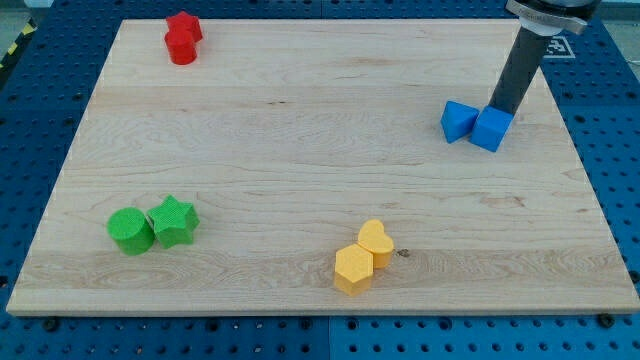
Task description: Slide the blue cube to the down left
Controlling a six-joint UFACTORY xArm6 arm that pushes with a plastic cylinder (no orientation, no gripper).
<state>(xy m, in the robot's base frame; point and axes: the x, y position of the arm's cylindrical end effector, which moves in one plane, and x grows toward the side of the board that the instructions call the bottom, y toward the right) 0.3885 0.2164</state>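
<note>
A: Our tip [497,107] first: lower end of the straight dark rod, no jaws to open or close, holding nothing. It stands at the top edge of the blue cube [491,129], to the right of where the cube meets its blue neighbour; contact looks likely, but we cannot tell for sure.

B: Item one, then, the blue cube. Location?

A: View's right, upper part of the wooden board [300,150], near its right edge. Corner turned toward the view's bottom.

B: Item two?

A: Second blue block [459,120], just to the cube's left and touching it. Shape angular; we cannot make it out more exactly.

B: We go outward. Next nearest?

A: Yellow pair at the view's bottom, a little right of centre: yellow heart [377,242] above, yellow hexagon [353,269] below and to its left, the two touching. Well apart from the blue pair.

B: Green entries?

A: View's lower left: green cylinder [131,231] on the left, green star [174,221] on the right, touching side by side.

B: And red?

A: View's top left, near the board's top edge: red star-like block [184,27] with a red cylinder [181,49] just below it, touching. Farthest from our tip.

B: Surroundings?

A: Blue perforated table [610,160] around the board on all sides.
</note>
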